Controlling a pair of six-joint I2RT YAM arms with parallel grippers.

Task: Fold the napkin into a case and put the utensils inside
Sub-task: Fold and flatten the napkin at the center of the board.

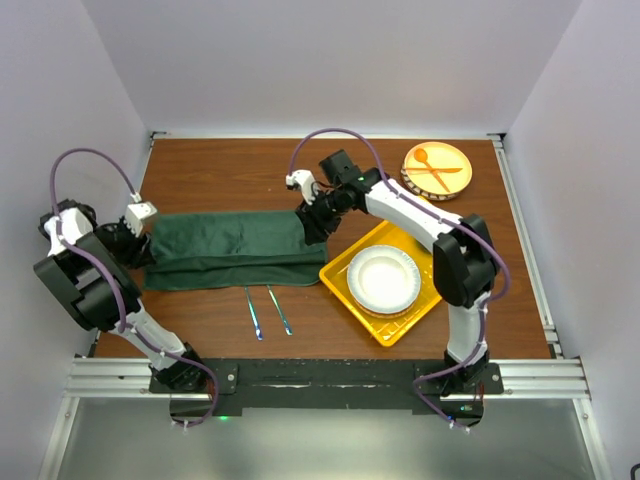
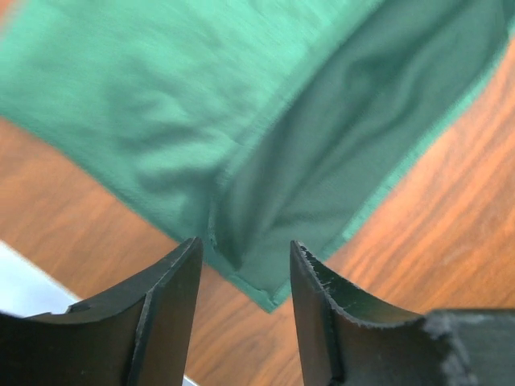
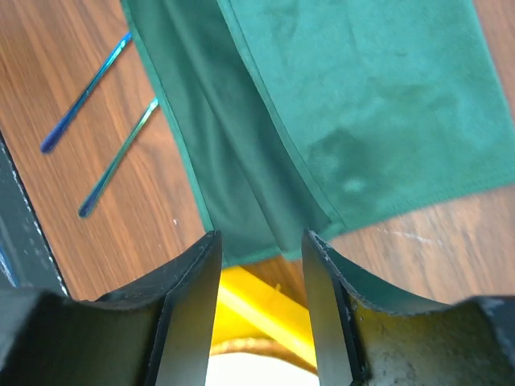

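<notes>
The dark green napkin [image 1: 228, 250] lies folded into a long band across the wooden table, its layers showing in both wrist views [image 2: 265, 145] [image 3: 338, 121]. My left gripper [image 1: 140, 240] hovers at the band's left end, open, a cloth corner lying between its fingers [image 2: 245, 249] but not gripped. At the right end my right gripper [image 1: 312, 222] is open too, just above the cloth edge [image 3: 261, 237]. The two iridescent utensils [image 1: 266, 312] lie side by side on the table in front of the napkin; their thin handles [image 3: 100, 121] show in the right wrist view.
A yellow tray [image 1: 340, 277] holding a white plate [image 1: 383, 278] sits right of the napkin, close under the right gripper [image 3: 257, 310]. An orange plate [image 1: 452, 180] with an orange spoon and fork stands at the back right. Walls enclose the table.
</notes>
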